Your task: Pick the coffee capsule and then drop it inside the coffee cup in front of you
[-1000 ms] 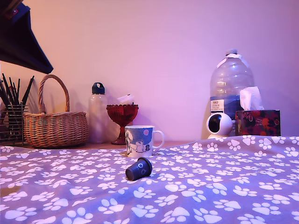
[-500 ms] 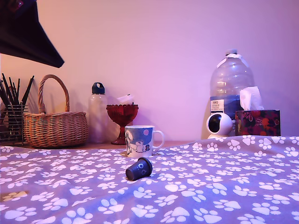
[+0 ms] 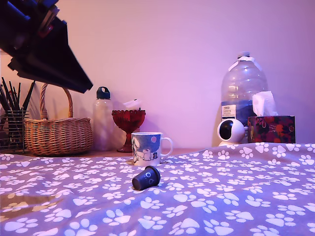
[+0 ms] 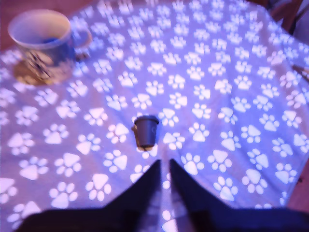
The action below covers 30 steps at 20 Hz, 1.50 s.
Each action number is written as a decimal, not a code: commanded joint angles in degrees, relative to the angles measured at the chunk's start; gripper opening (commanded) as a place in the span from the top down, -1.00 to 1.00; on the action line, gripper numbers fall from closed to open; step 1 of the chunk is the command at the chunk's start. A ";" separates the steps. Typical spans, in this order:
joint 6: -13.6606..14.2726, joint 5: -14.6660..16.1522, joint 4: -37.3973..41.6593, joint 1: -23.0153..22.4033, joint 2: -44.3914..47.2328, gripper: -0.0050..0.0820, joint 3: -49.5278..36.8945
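Note:
The dark blue coffee capsule lies on its side on the paw-print blanket, a little in front of the white coffee cup with the blue cartoon print. In the wrist view the capsule sits just ahead of my gripper, and the coffee cup stands farther off with nothing visible inside. My two dark fingers are nearly together, holding nothing. In the exterior view my gripper hangs high at the exterior view's left, well above the blanket.
Along the back stand a wire pencil holder, a wicker basket, a bottle, a red glass goblet, a small white camera, a large water jug and a tissue box.
My arm has come farther into the exterior view from the upper left, moving right and downward. The capsule and the cup have not moved.

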 commanded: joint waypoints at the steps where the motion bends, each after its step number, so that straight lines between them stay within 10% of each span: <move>1: 0.35 0.28 1.42 -0.28 -0.28 -0.47 -1.25; 17: 6.45 1.57 11.67 -0.33 4.61 -0.47 -1.27; 30: 5.79 1.81 23.61 -1.79 16.48 -0.47 -1.31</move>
